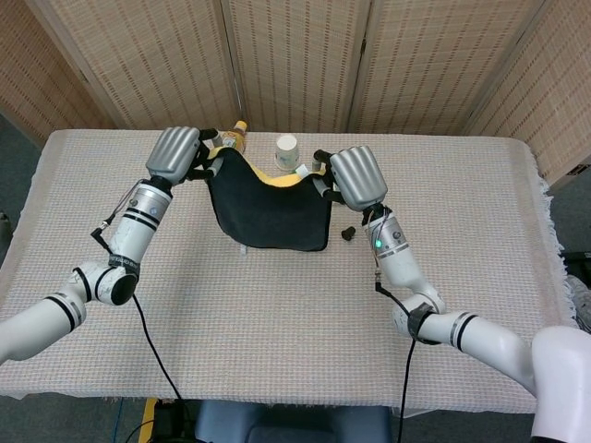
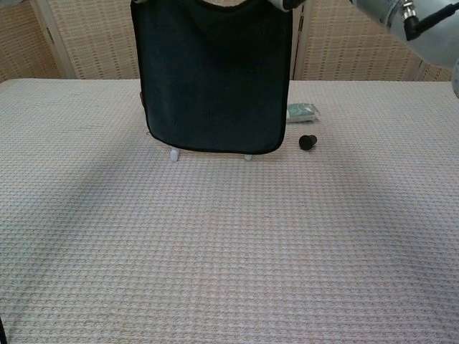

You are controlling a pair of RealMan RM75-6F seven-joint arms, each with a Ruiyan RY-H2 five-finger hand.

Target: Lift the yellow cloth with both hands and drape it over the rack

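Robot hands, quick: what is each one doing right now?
Left robot hand: holding one top corner of the cloth.
Right robot hand: holding the other top corner.

Even, soft, sharp indoor light
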